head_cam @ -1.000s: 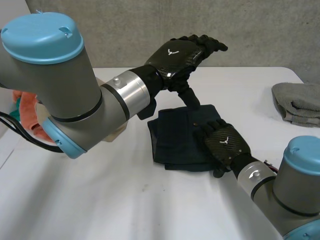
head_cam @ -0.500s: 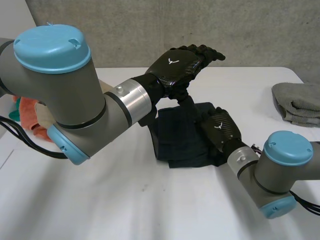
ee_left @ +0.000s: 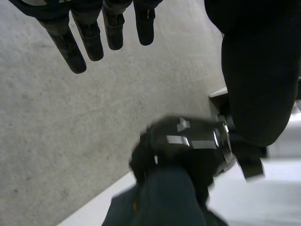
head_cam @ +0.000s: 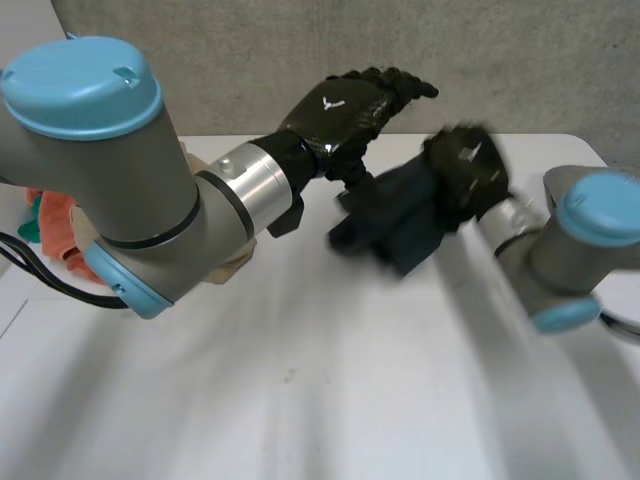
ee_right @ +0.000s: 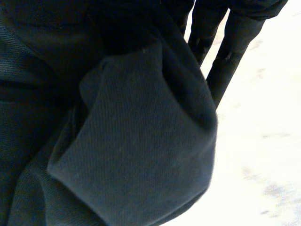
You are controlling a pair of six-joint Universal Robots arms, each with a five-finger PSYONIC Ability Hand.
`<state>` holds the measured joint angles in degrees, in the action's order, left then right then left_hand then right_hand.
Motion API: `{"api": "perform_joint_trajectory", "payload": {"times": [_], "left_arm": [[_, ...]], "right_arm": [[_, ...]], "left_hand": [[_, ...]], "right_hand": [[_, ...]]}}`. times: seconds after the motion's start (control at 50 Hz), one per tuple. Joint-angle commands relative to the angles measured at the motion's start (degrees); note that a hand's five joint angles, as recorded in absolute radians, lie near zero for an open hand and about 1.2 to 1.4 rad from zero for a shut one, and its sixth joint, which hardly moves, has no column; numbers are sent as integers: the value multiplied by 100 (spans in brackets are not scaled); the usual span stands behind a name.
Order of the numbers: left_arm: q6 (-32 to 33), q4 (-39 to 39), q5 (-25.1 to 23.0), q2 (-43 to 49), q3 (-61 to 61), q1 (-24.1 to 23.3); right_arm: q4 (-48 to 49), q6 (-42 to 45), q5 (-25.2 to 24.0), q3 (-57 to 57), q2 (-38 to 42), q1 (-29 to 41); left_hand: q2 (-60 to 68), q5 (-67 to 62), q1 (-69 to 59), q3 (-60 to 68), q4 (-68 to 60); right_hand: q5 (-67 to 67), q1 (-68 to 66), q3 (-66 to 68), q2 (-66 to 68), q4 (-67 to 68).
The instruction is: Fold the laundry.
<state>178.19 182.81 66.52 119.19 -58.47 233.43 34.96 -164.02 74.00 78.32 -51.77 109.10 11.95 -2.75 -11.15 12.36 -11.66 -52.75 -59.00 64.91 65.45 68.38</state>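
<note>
Evidently unfinished: right hand (head_cam: 465, 160) is clutching the bunched dark cloth (head_cam: 395, 228) above the bench (head_cam: 300, 400), left hand (head_cam: 340, 110) is hovering alongside with fingers straight, holding nothing.

No readable text; a small white emblem (head_cam: 331, 101) marks the left hand (head_cam: 350, 112).

Items counted: one table (head_cam: 300, 400); one dark cloth (head_cam: 400, 225); one orange cloth (head_cam: 55, 240); two hands, the left hand (head_cam: 345, 110) and right hand (head_cam: 465, 165).
</note>
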Motion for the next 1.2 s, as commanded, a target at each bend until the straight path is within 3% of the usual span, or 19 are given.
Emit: {"api": "perform_joint_trajectory", "payload": {"times": [0.02,0.12,0.22,0.38,0.52,0.58,0.64,0.7,0.84,0.92,0.94,1.02,1.14,1.2], "left_arm": [[-12,79,133,-194,-7,27],[-3,79,142,-238,-33,27],[5,88,116,-247,-139,18],[14,106,107,-221,-305,9],[23,264,116,-195,-472,9],[23,290,116,-203,-473,1],[23,290,116,-229,-464,-17],[23,290,107,-247,-446,-26],[-3,290,116,-388,-455,-70],[-21,290,116,-510,-473,-96],[-30,290,116,-546,-473,-105],[-39,299,116,-713,-446,-140],[-56,396,203,-1090,-341,-96],[-48,413,553,-1283,-280,-18]], "right_arm": [[-33,-1113,9,-1107,-518,-977],[19,-1509,-123,-1582,-448,-1934],[46,-1580,-613,-2511,384,-2997],[89,-1528,-1897,-3384,2459,-3754],[318,-1466,-2320,-3191,2936,-4256],[274,-1317,-2277,-2998,2778,-4335],[64,-1150,-2224,-2534,2095,-4432],[-164,-1001,-2163,-2199,1576,-4537],[-1157,-149,-1996,-1803,783,-4739],[-1939,896,-1338,-1829,388,-4784],[-2132,1368,-944,-1820,222,-4749],[-2003,2181,-89,-1776,-245,-4652],[-1019,1691,-167,-1382,-825,-3625],[-369,1260,-395,-741,-1448,-3167]], "left_hand": [[-5,85,-75,-46,-23],[-5,85,-75,-46,-23],[-5,85,-75,-46,-23],[-5,85,-75,-46,-23],[-5,85,-75,-46,-23],[-5,85,-75,-46,-23],[-5,85,-75,-46,-23],[-5,85,-75,-46,-23],[-5,85,-75,-46,-23],[-5,85,-75,-46,-23],[-5,85,-75,-46,-23],[-22,102,-58,-63,-7],[-22,102,-58,-63,-6],[-55,136,-25,-96,27]], "right_hand": [[-1725,-2100,1509,1455,1162],[-1725,-2100,1509,1455,1162],[-1725,-2100,1509,1455,1162],[-1725,-2100,1509,1455,1162],[-1725,-2100,1509,1455,1162],[-1725,-2100,1509,1455,1162],[3565,3191,-3782,-3836,-4128],[5240,4866,-5457,-5511,-5804],[5275,4900,-5491,-5545,-5838],[5275,4900,-5491,-5545,-5838],[5275,4900,-5491,-5545,-5838],[5275,4900,-5491,-5545,-5838],[5275,4900,-5491,-5545,-5838],[5275,4900,-5491,-5545,-5838]]}}
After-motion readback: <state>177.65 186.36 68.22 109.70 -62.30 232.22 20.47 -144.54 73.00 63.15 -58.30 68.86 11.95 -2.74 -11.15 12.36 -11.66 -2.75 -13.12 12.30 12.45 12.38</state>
